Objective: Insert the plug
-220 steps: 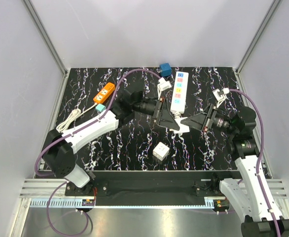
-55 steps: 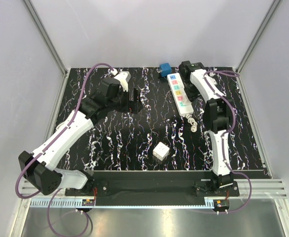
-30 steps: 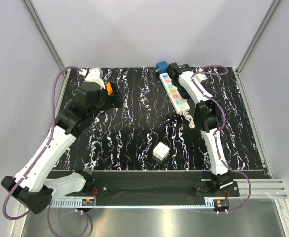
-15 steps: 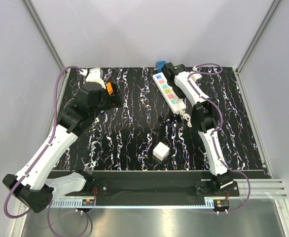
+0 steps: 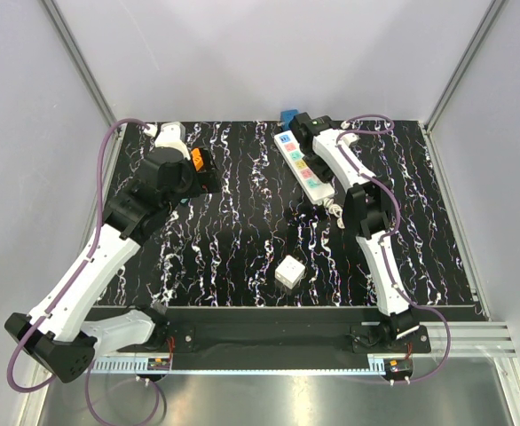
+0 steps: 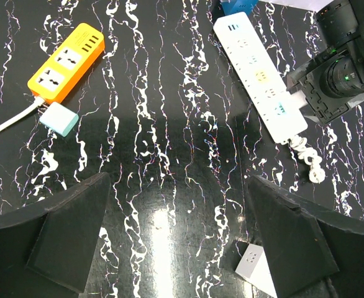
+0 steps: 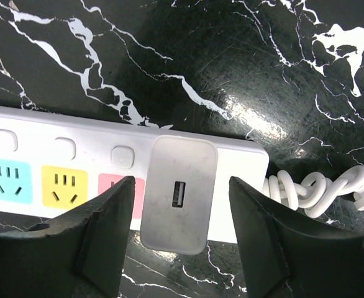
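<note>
Here, at the right hand [image 7: 181, 180]: open, one finger on each side of the plug [image 7: 178, 198], a narrow gap left on both sides, gripping nothing. Straight beneath that hand, standing on the cord end of the white power strip [image 7: 64, 146], USB port turned up toward the wrist; cannot tell whether pushed fully home. Past the hand's left finger, along the strip: pink, yellow and turquoise sockets in a row. Past its right finger: the coiled cord [image 7: 312, 189] lying on the black marbled worktop [image 7: 244, 62].

Over at the left hand [image 6: 177, 180]: spread wide and holding nothing, well above the worktop. Ahead and to its left, an orange power strip [image 6: 66, 62] with a pale green adapter [image 6: 59, 119] just beside its near end. Close under its right finger, a white cube adapter [image 6: 250, 261].
</note>
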Robot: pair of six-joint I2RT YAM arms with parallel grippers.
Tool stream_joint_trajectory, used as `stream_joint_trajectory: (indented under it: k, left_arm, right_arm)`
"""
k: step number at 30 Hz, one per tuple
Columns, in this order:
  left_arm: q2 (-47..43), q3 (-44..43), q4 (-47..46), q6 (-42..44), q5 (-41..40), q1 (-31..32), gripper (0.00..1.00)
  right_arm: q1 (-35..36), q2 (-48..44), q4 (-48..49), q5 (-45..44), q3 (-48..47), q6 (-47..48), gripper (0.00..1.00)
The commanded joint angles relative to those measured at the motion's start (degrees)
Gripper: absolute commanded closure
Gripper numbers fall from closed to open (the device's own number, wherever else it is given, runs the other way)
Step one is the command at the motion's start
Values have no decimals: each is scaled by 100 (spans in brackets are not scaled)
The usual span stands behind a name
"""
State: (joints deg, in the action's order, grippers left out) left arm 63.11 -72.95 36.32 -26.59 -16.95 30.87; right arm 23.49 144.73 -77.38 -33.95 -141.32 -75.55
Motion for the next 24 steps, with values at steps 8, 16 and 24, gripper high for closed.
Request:
stream_joint_trajectory:
  k: [8, 16, 24]
  left_arm:
    - [-18, -9, -309, 40, 60, -29, 1]
    - [8, 9, -318, 49, 113, -29, 1]
    - [61, -9, -336, 66, 218, -29, 1]
  right_arm:
    - [-2, -559, -444, 178, -28, 155, 30]
    - [-107, -639, -356, 363, -28, 260, 32]
    - [-107, -700, -198, 451, 95, 348, 43]
